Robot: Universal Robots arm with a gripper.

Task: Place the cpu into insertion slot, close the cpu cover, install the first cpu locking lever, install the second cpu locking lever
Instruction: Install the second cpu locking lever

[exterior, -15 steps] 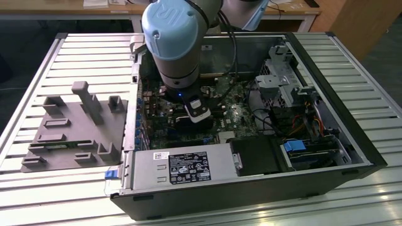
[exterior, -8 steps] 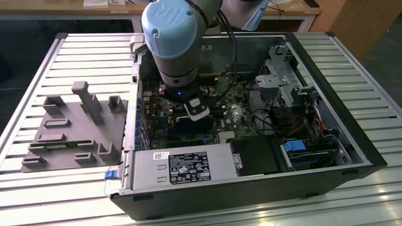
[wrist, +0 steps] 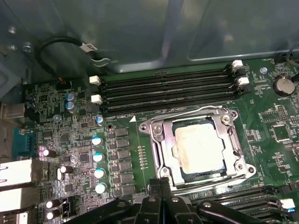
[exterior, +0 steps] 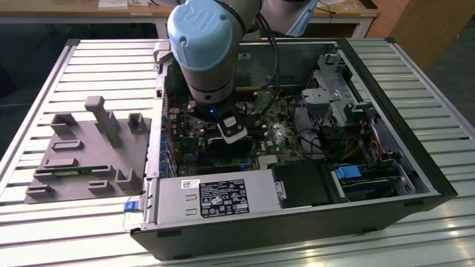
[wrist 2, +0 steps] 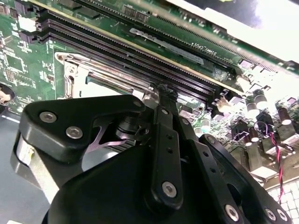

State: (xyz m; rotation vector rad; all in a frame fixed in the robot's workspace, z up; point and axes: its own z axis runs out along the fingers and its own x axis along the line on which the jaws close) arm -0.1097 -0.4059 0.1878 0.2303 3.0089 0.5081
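First wrist view gives us the clearest look: the cpu [wrist: 200, 148] sits seated in the insertion slot [wrist: 163, 161], its pale metal top showing through the cut-out of the cpu cover [wrist: 159, 128], which lies closed flat over it. Around the socket spreads the green motherboard [wrist: 271, 140]. Long black memory slots [wrist: 168, 91] run beyond the socket, at its twelve o'clock side. Our end effector [wrist: 161, 184] hangs just beside the cover's near edge, at six o'clock of the socket, with its black fingers [wrist: 154, 191] pressed together and nothing between them.

Seen in the exterior view, the arm [exterior: 204, 50] reaches down into the open computer case [exterior: 401, 139], which lies on the slatted tabletop [exterior: 44, 89]. At nine o'clock of the case, a grey fixture block [exterior: 85, 153] rests on the slats.
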